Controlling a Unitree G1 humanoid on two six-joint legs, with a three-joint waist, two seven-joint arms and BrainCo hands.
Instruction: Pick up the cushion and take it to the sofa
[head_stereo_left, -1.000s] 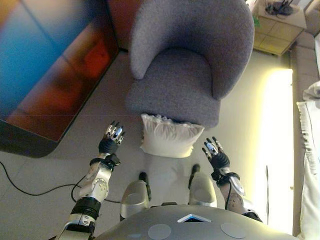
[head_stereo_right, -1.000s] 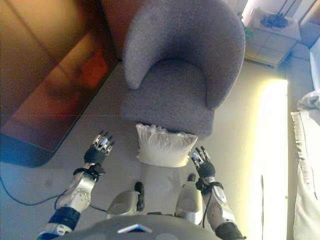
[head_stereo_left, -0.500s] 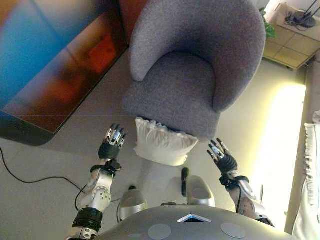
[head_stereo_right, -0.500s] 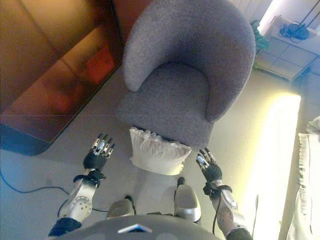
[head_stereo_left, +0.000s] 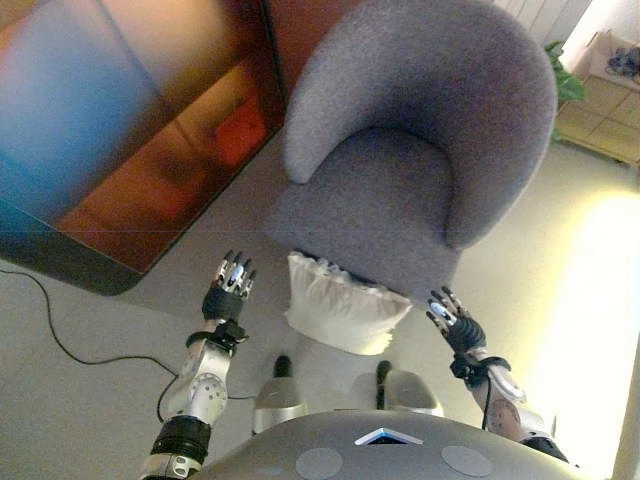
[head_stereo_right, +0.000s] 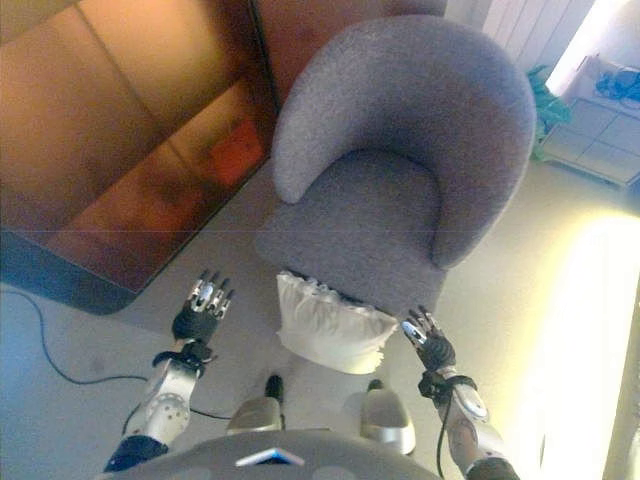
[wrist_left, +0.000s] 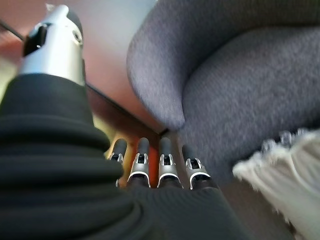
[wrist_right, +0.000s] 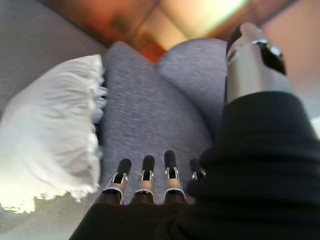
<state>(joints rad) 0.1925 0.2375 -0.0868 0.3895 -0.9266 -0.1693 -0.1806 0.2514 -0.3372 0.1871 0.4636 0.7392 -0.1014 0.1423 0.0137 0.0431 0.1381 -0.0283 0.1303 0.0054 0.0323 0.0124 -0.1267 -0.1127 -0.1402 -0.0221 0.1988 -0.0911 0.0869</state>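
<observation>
Since the earlier frame the view has shifted, and the right hand (head_stereo_left: 456, 322) is now positioned just beside the cushion (head_stereo_left: 345, 311), closer than before. The left hand (head_stereo_left: 226, 290) is held near the cushion's opposite side, apart from it. Both hands are seen with fingers straight and spread, nothing gripped. The cushion is located on the floor (head_stereo_left: 90, 400), leaning against the front of the grey armchair (head_stereo_left: 400, 180).

silver-grey arms, dark ribbed wrist covers, silver dark-tipped fingers (wrist_left: 163, 167)
</observation>
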